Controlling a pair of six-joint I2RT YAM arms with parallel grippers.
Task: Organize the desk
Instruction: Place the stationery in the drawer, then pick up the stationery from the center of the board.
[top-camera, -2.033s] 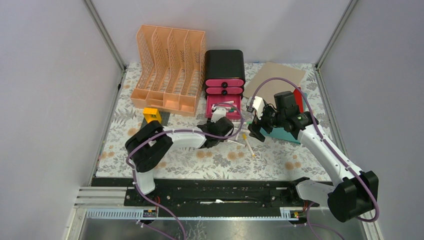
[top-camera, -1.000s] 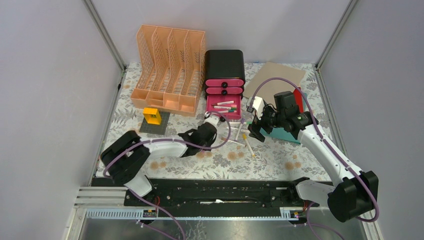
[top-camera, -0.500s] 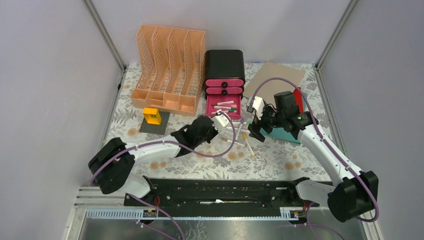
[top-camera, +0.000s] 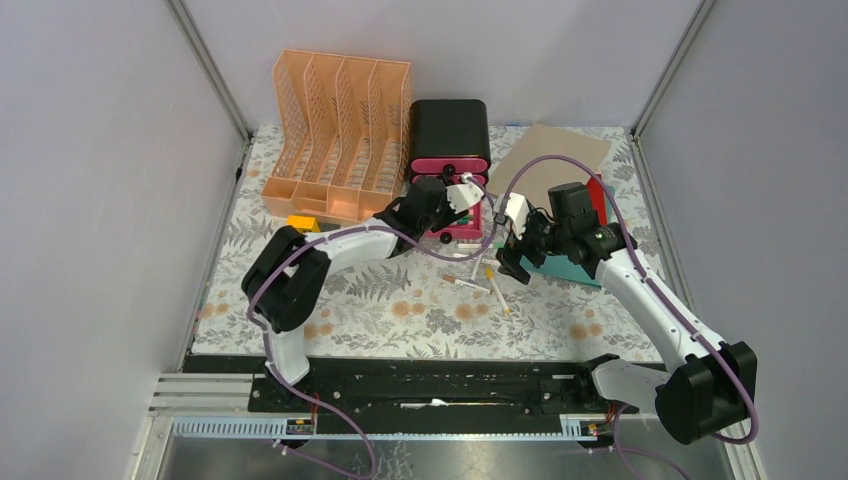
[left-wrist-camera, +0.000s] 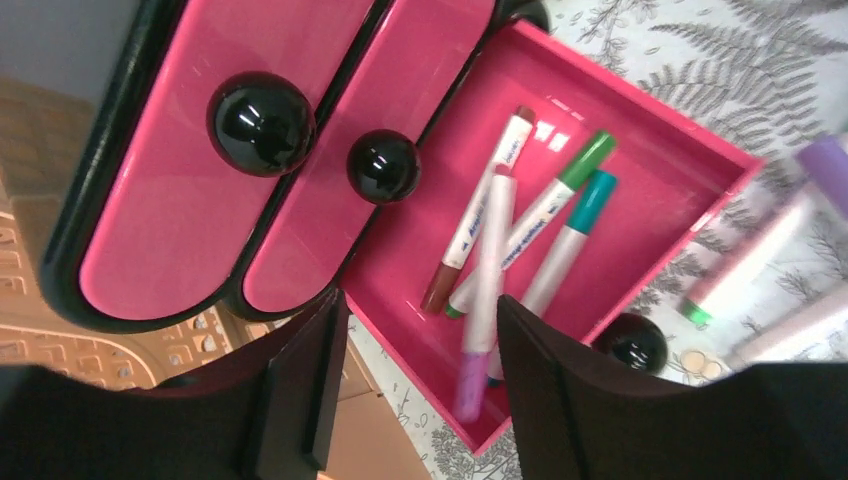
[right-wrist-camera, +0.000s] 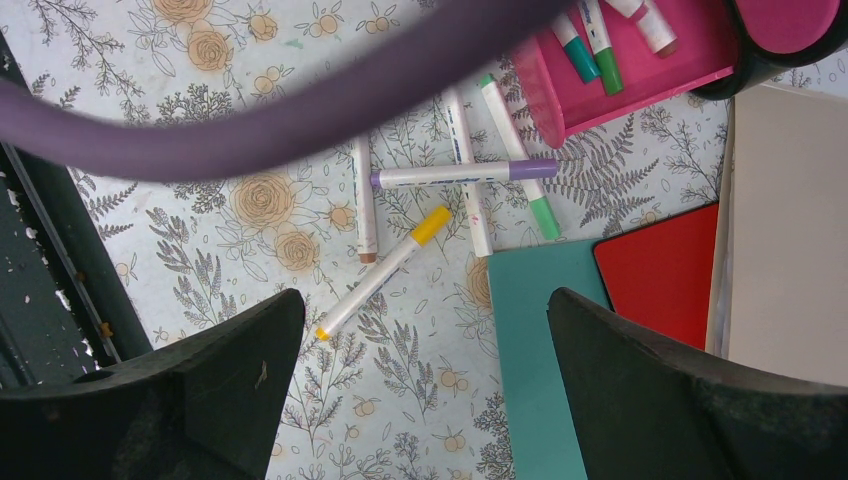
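Note:
The desk has a fern-and-flower cloth. My left gripper hovers over the open bottom drawer of the black and pink drawer box. In the left wrist view its jaws stand apart. A blurred purple-capped marker lies loose between them in the drawer, on several other markers. My right gripper hangs wide open and empty over the desk. Beneath and ahead of it lie several loose markers, among them a yellow-capped one and a purple-capped one.
An orange slotted file rack stands at the back left, with a yellow block in front of it. A teal folder, a red one and a brown board lie at the right.
My left arm swung from the desk near the loose markers back to the open drawer, and its jaws parted, leaving the purple-capped marker in the drawer. The right arm stayed still.

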